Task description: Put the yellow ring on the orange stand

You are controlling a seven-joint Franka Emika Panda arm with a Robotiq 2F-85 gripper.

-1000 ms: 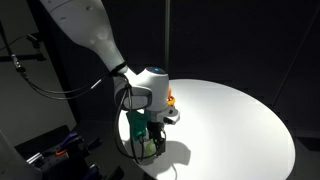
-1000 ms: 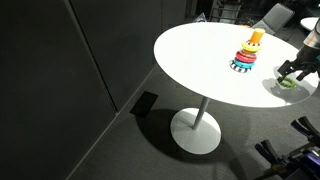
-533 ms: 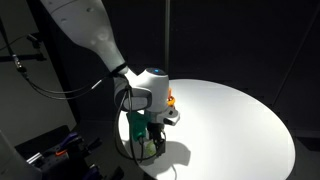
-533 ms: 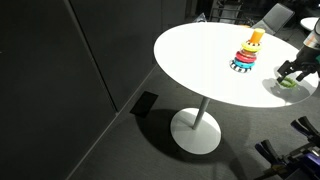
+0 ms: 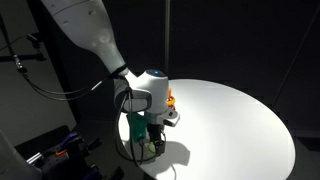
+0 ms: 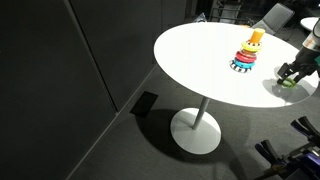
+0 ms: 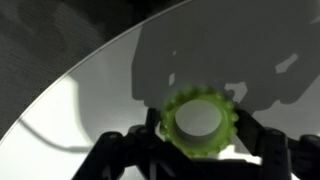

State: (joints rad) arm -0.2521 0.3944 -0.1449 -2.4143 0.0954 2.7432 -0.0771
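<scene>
Green toothed ring (image 7: 203, 123) lies flat on the white round table (image 6: 195, 65), well apart from the orange stand (image 6: 248, 52) with its stacked coloured rings, and nearer the table's rim than the stand is. The gripper (image 7: 200, 130) is down over the ring, one dark finger (image 7: 150, 133) on each side, just beside the teeth. Whether they are pressing it I cannot tell. In an exterior view the arm (image 5: 95, 40) hides most of the stand.
</scene>
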